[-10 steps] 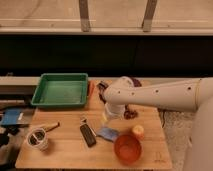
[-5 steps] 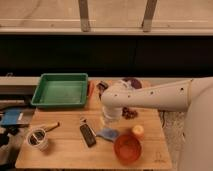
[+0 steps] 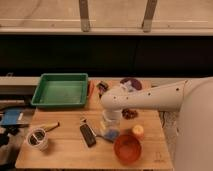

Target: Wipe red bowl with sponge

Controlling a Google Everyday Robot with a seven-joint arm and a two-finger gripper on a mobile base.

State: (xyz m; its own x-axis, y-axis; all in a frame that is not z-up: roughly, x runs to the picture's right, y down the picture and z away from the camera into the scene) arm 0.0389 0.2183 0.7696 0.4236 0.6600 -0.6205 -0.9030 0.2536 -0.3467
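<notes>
Progress report, front of the table to the back: no wiping has started, going by how things lie. The red bowl [image 3: 127, 149] sits nearest the front edge of the wooden table [image 3: 60, 155], upright, with nothing in it or touching it that I can make out.

Just behind it and a bit to the left is the sponge [image 3: 112, 135], a small blue-grey pad lying on the tabletop. The gripper [image 3: 108, 128] is right over it, hanging straight off the white arm [image 3: 150, 97] that reaches in from the right. Honestly can't tell whether it has clamped the sponge or is just hovering over it, as that part is too murky. Either way the sponge looks to be on the wood and not lifted.

Also in that middle band are a black remote-looking thing [image 3: 88, 135] just left of the sponge, an orange fruit [image 3: 137, 131] just right of it and close to the bowl's rim, and a little metal cup [image 3: 37, 137] way over on the left.

Further back are the green tray [image 3: 60, 90] and a dark purple bowl [image 3: 132, 84].

So my read is that we're at the pick-up-the-sponge step. What's left is getting a firm hold, lifting, a short hop forward and right over the bowl, then the actual rubbing. The fruit sits close to that path, so I'd watch for a nudge.
</notes>
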